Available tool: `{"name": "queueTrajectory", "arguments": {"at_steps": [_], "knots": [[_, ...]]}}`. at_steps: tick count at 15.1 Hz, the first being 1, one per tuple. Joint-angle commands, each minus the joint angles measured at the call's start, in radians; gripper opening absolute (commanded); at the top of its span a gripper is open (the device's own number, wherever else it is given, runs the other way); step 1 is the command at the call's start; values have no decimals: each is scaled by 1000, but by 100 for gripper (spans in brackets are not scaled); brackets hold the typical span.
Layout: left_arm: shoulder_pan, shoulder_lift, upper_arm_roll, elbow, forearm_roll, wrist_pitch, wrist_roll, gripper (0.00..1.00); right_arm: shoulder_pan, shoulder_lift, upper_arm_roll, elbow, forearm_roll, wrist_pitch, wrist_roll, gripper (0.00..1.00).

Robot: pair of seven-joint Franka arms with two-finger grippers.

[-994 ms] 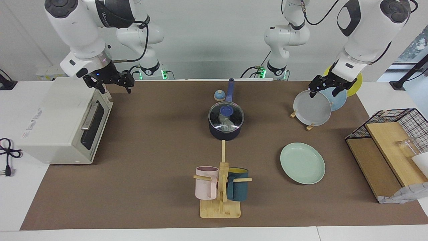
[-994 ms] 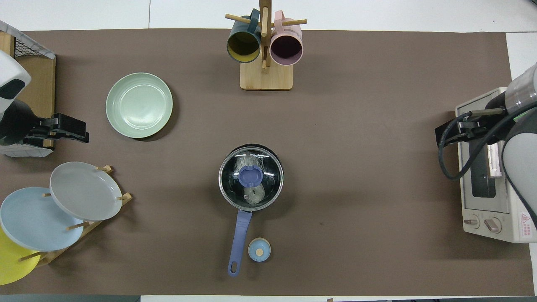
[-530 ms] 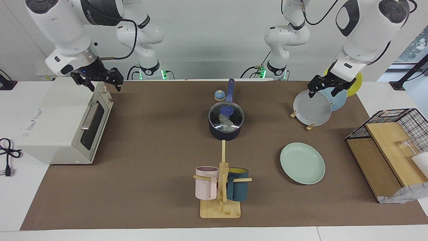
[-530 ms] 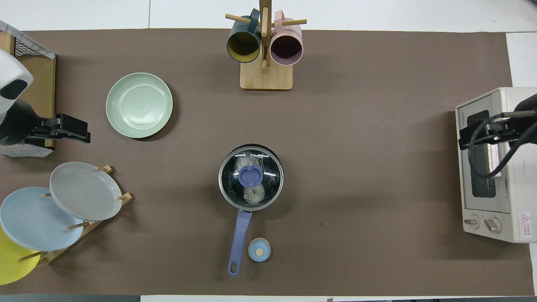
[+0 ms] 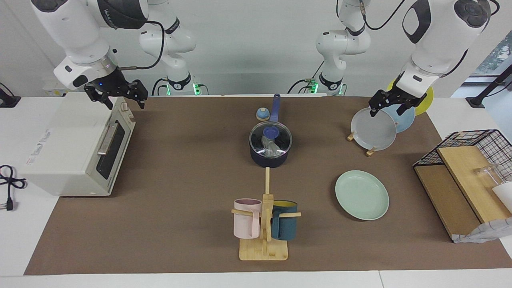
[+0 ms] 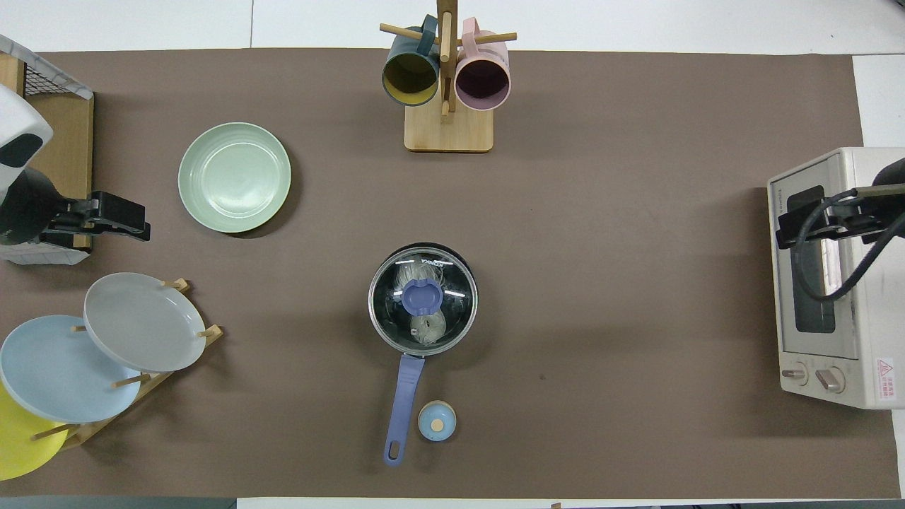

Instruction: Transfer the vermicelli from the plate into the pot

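Vermicelli nests point(image 6: 423, 304) inside lidded navy pot point(image 5: 269, 160), clearest from overhead, mint-green plate point(image 5: 362, 195) bare, left gripper point(image 5: 391, 105) apart over plate rack, right gripper point(image 5: 117, 97) apart over toaster oven point(image 5: 68, 152).

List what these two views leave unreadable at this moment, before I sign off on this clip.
- Vermicelli in the pot: both views show the nests only through the glass lid; its knob and glare hide part of them.
- Right tool: overhead view, the cable and arm cover it above the toaster oven.
- Yellow plate: overhead view, cut off by the frame edge.
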Motion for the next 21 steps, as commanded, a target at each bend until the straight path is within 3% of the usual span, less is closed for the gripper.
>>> {"name": "queueTrajectory", "arguments": {"at_steps": [1, 21], "knots": [[10, -6, -7, -2, -2, 2, -2, 100, -5, -7, 14, 3, 3, 1, -23, 100], [10, -6, -7, -2, -2, 2, -4, 100, -5, -7, 19, 3, 12, 19, -18, 100]]}}
